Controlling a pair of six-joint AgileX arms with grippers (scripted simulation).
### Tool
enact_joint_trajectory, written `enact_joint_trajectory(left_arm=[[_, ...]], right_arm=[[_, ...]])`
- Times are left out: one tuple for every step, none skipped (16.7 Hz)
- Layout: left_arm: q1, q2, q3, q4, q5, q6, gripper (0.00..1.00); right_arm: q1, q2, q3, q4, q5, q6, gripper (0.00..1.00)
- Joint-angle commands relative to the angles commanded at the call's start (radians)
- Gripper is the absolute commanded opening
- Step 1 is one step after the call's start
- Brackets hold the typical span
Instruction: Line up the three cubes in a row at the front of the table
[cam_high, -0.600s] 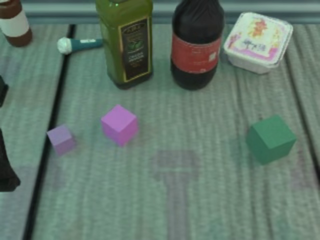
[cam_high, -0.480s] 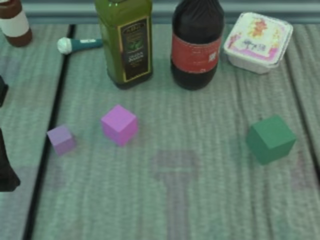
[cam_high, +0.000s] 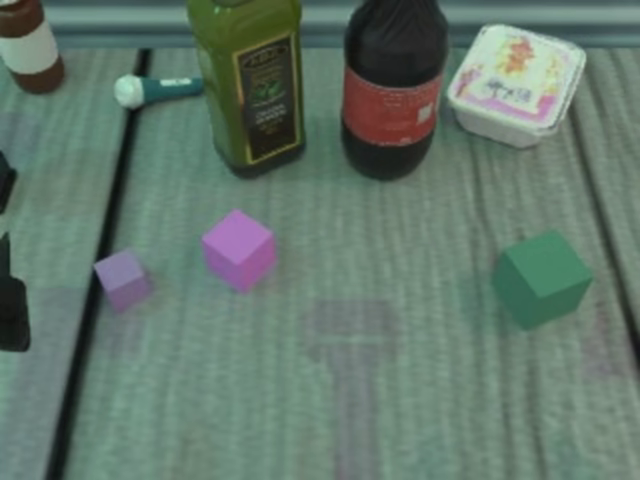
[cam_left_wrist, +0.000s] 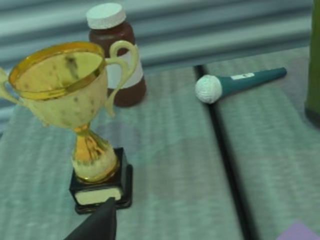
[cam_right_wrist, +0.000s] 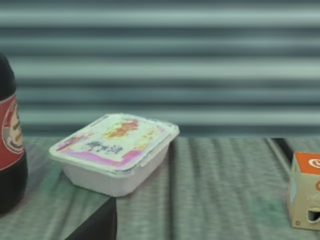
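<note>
Left of the magenta cube (cam_high: 239, 249), the lavender cube (cam_high: 123, 279) lies nearest the left gripper (cam_high: 12, 312), probably approaching; its finger state cannot be told. The green cube (cam_high: 541, 278) sits unaligned, far right.

The magenta-pink cube (cam_high: 239, 249) sits on the grey-green plank surface (cam_high: 400, 400), below the olive-oil bottle (cam_high: 247, 85). The lavender cube (cam_high: 123, 279) lies near the magenta-pink cube's left and slightly lower, just beside a dark plank gap. The green cube (cam_high: 541, 278) sits well apart to its right. Above and to its right stand a dark bottle with a red label (cam_high: 393, 85) and a white lidded food tub (cam_high: 516, 83); up-left lie a teal microphone (cam_high: 157, 89) and a brown jar (cam_high: 30, 42). The left end effector (cam_high: 12, 305) shows at the left edge.
</note>
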Motion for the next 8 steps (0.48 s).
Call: enact_joint_trajectory(left_arm=[[-0.009, 0.09, 0.067, -0.049, 0.0, 0.039, 1.0], [-0.018, 0.188, 0.137, -0.101, 0.001, 0.08, 1.0], [-0.027, 0.29, 0.209, -0.155, 0.001, 0.123, 1.0], [-0.037, 0.396, 0.283, -0.212, 0.001, 0.167, 1.0], [-0.047, 0.505, 0.357, -0.269, 0.002, 0.211, 1.0], [-0.057, 0.615, 0.432, -0.327, 0.002, 0.257, 1.0], [-0.067, 0.726, 0.507, -0.385, 0.002, 0.301, 1.0], [-0.077, 0.835, 0.581, -0.441, 0.002, 0.345, 1.0]], right_arm=[[0.0, 0.0, 0.0, 0.0, 0.0, 0.0, 1.0], [0.0, 0.0, 0.0, 0.0, 0.0, 0.0, 1.0], [0.0, 0.0, 0.0, 0.0, 0.0, 0.0, 1.0], [0.0, 0.0, 0.0, 0.0, 0.0, 0.0, 1.0], [0.0, 0.0, 0.0, 0.0, 0.0, 0.0, 1.0], [0.0, 0.0, 0.0, 0.0, 0.0, 0.0, 1.0], [0.0, 0.0, 0.0, 0.0, 0.0, 0.0, 1.0], [0.0, 0.0, 0.0, 0.0, 0.0, 0.0, 1.0]])
